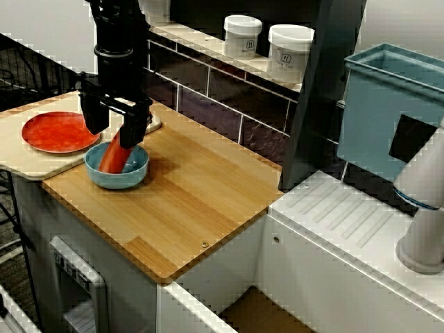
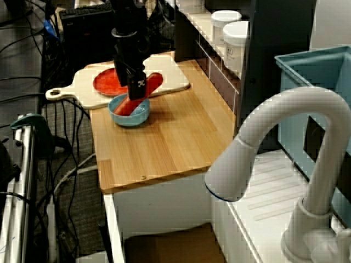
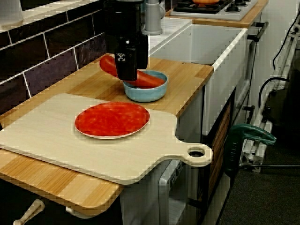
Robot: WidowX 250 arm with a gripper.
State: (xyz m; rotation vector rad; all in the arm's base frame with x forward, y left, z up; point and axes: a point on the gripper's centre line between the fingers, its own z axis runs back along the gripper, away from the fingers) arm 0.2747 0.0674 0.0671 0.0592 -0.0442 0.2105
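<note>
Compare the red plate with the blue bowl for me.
The red plate is flat and shallow; the blue bowl is deeper and smaller across. The red plate lies on the pale cutting board; the blue bowl stands on the wooden counter. The red plate is bare; the blue bowl holds a long red thing leaning over its rim, with the tool at it. Both are round and upright.
</note>
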